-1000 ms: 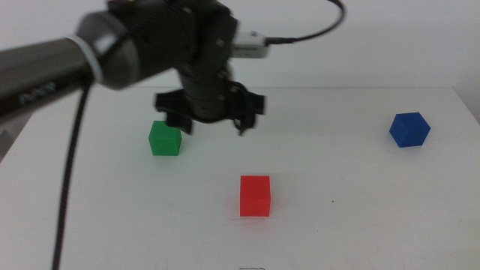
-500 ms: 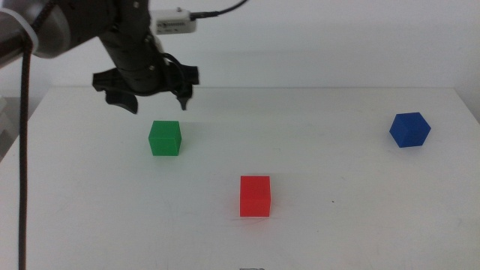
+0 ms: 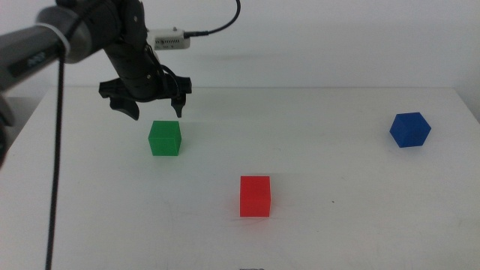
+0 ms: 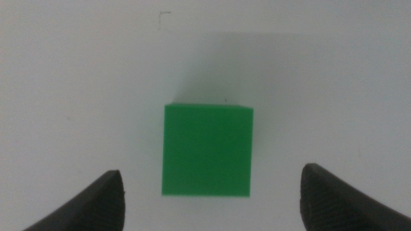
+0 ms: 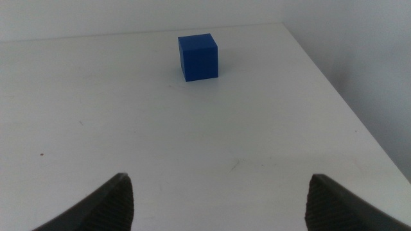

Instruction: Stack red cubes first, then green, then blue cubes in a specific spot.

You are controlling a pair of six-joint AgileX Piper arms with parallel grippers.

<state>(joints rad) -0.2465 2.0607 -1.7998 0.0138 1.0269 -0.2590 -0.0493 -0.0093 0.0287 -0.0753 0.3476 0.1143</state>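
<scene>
Left claw [image 3: 154, 107] — above green cube [image 3: 165, 139]

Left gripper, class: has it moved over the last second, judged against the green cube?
Yes. The left gripper went from right of the green cube to open above it, towards the table's left side. The cube stayed put.
</scene>
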